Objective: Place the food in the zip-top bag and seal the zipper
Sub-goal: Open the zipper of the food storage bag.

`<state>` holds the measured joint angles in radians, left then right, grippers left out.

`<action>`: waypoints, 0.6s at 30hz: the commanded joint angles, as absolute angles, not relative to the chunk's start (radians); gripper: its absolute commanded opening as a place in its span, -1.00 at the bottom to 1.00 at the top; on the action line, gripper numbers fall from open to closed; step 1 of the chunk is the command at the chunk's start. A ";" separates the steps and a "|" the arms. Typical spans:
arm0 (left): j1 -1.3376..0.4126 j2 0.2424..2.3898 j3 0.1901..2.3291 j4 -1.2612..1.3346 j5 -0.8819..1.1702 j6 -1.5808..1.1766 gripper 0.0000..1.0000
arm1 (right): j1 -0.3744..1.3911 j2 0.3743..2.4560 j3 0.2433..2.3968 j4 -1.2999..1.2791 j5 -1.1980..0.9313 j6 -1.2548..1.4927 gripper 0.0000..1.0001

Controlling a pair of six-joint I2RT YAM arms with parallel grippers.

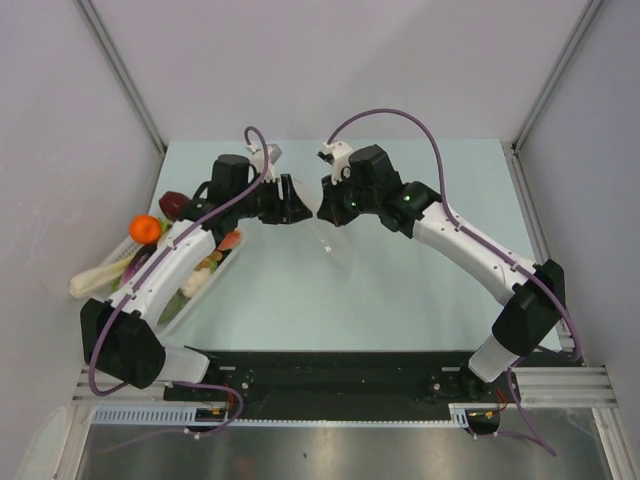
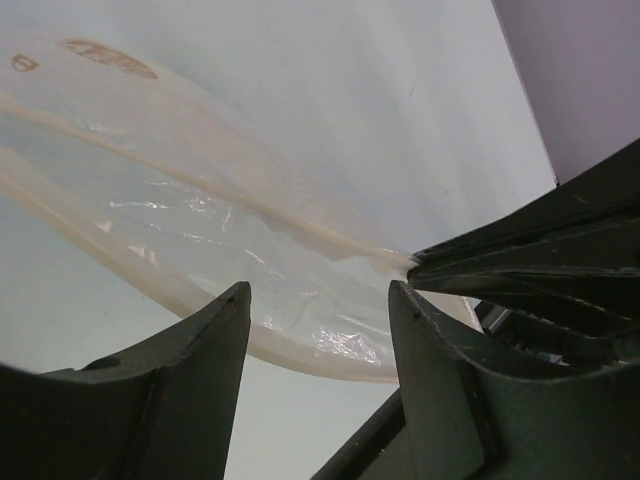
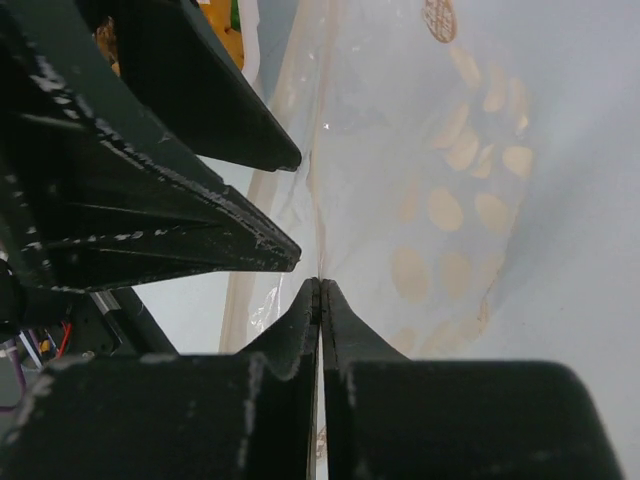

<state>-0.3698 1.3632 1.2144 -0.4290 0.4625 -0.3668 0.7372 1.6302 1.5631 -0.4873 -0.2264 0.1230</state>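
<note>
Centre of the top view: your right gripper [image 3: 320,288] is pinched tight on the zipper [image 2: 200,186] of the limp, slippery zip-top bag [image 3: 450,200], and your left gripper [image 2: 318,292] gapes beside it. Take the stiffer strip, not the film. The food [image 1: 146,229] sits far left.

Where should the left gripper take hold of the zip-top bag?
Probably the near lip of the zip-top bag, approached straight ahead. That lip lies between the open left gripper fingers, while the right gripper pinches the far zipper strip, so the mouth gapes.
</note>
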 commanded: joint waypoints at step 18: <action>-0.293 1.233 1.046 -0.238 0.492 -0.511 0.20 | 0.684 1.565 1.514 -0.420 -0.192 0.187 -1.00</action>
